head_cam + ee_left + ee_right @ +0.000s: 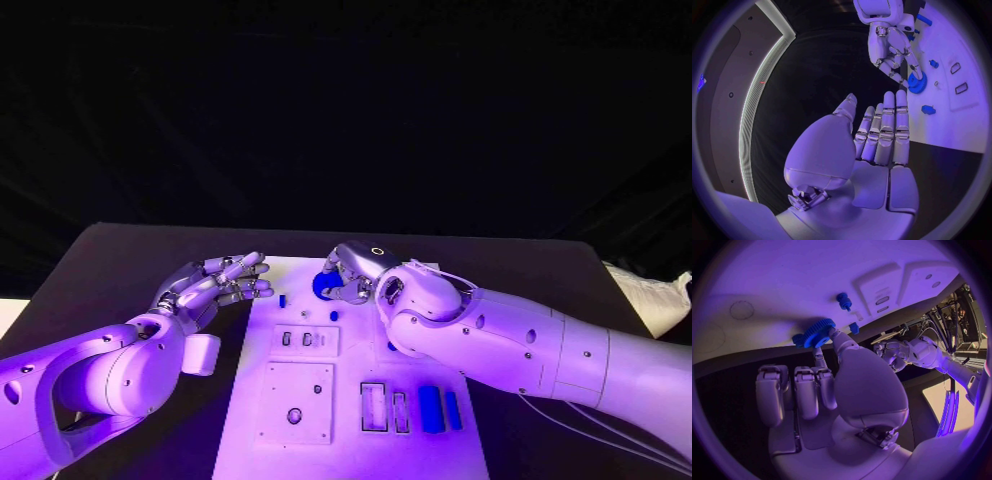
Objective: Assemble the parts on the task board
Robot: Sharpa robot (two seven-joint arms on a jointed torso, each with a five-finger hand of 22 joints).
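The white task board (361, 445) lies in the middle of the table. My right hand (358, 268) is over the board's far end and pinches a blue gear (327, 283) between thumb and fingertip; the right wrist view shows this gear (819, 333) close above the board (786, 285). My left hand (216, 285) hovers at the board's far left edge, fingers stretched out and holding nothing. In the left wrist view these fingers (887, 131) point toward the right hand (889, 45) and its gear (916, 84). Two small blue pegs (283, 300) (335, 315) stand near the gear.
Two long blue blocks (431, 408) (453, 410) lie at the board's near right, beside rectangular slots (385, 408). A raised plate with holes (297, 400) sits at the near left. A pale bag (649, 295) rests past the table's right edge.
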